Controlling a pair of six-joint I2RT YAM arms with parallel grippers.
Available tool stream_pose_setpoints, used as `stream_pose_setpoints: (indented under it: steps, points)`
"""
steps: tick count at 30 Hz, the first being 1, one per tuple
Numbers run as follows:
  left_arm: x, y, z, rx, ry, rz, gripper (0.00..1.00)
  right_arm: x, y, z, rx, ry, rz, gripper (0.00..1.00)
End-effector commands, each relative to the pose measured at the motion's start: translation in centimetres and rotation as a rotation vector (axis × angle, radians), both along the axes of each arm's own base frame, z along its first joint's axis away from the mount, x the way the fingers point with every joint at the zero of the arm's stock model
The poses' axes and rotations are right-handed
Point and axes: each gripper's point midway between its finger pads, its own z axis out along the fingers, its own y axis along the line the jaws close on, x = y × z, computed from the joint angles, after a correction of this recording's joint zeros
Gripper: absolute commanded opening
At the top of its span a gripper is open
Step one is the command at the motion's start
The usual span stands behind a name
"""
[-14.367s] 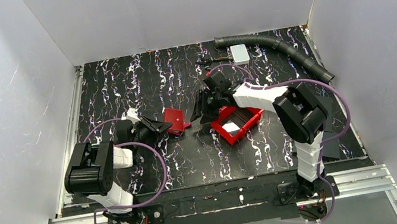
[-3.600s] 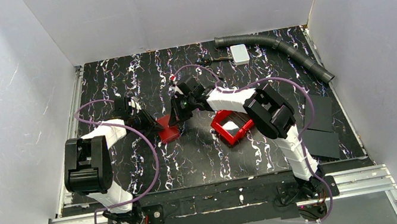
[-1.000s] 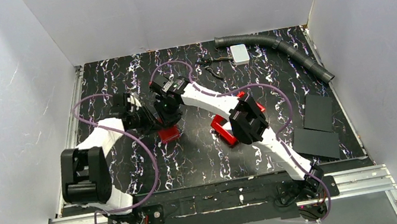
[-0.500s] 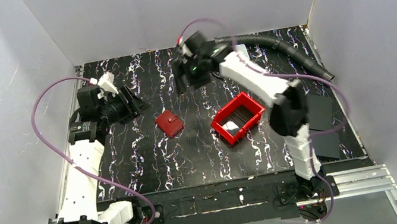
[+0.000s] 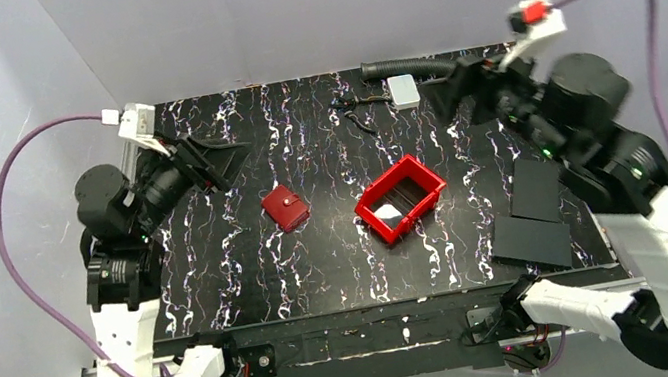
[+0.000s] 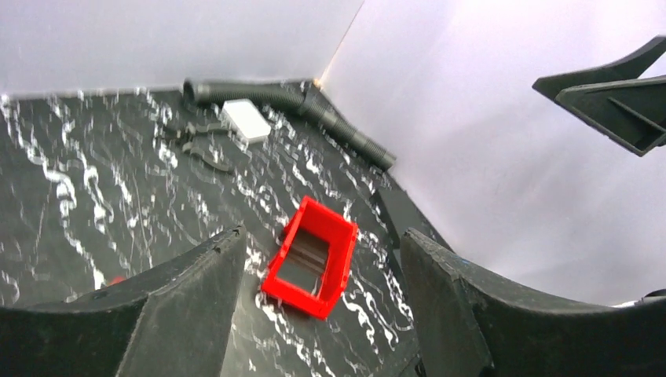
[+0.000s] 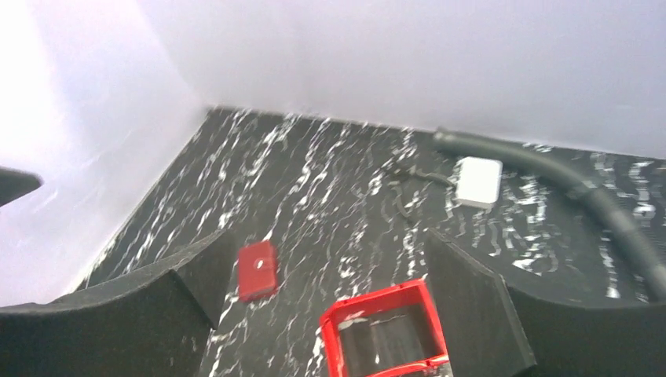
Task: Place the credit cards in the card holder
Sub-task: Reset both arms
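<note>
The card holder (image 5: 284, 207) lies folded shut on the black marbled table, snap button up, with nothing touching it; the right wrist view shows the card holder (image 7: 257, 269) too. No credit card lies inside the red bin (image 5: 421, 175). My left gripper (image 5: 230, 162) hangs high over the table's left side, open and empty. My right gripper (image 5: 445, 95) is raised at the back right, also open and empty. In the left wrist view the bin (image 6: 339, 245) shows between the left gripper (image 6: 322, 236) fingers. The right gripper (image 7: 328, 236) frames the bin (image 7: 330, 334) and holder.
A white box (image 5: 404, 90) and a grey ribbed hose (image 5: 496, 87) lie along the back edge, with a thin black cable (image 5: 354, 116) beside the box. Two flat black sheets (image 5: 533, 238) rest at the right. White walls enclose three sides.
Both arms have lifted up and away from the card holder, left arm to the left, right arm to the back right. Both grippers have opened. The card holder stays closed on the table.
</note>
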Motion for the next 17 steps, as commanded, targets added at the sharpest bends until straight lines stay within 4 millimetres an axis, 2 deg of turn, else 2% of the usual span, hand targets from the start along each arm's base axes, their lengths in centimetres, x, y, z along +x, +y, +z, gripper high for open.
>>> stream_pose_setpoints:
  steps: [1, 5, 8, 17]
  points:
    - [-1.3, -0.2, 4.9, -0.025, -0.212, -0.016, 0.71, -0.3, -5.6, 2.2, 0.045, -0.099, -0.249, 0.98]
    - [-2.4, 0.4, 7.6, -0.016, -0.309, 0.013, 0.74, -1.4, -8.1, 3.0, 0.053, -0.11, -0.328, 0.98]
    - [-3.0, 0.7, 8.9, -0.01, -0.345, 0.025, 0.77, -1.6, -9.1, 2.9, 0.058, -0.11, -0.374, 0.98]
    - [-4.2, 0.0, 9.7, 0.022, -0.377, -0.007, 0.8, -1.3, -9.4, 2.0, 0.035, -0.068, -0.405, 0.98]
